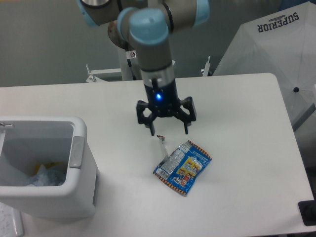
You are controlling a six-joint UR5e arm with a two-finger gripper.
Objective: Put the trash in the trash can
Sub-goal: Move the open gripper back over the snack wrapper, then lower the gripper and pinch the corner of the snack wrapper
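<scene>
We see the gripper (169, 130) at frame center, fingers spread wide, gripping nothing and touching nothing, hanging well above the blue snack packet (182, 167). Packet lies flat on the white table (237, 113), center-right. Trash can (47, 168) sits lower left, well apart, with crumpled clear plastic (44, 176) visible inside.

The bin (74, 197) is cut off by the left edge, and its contents (44, 175) are half hidden by its rim; a bottle cannot be made out among them. The umbrella (276, 54) is cropped at the right edge. The arm's base (129, 61) is hidden behind the arm.
</scene>
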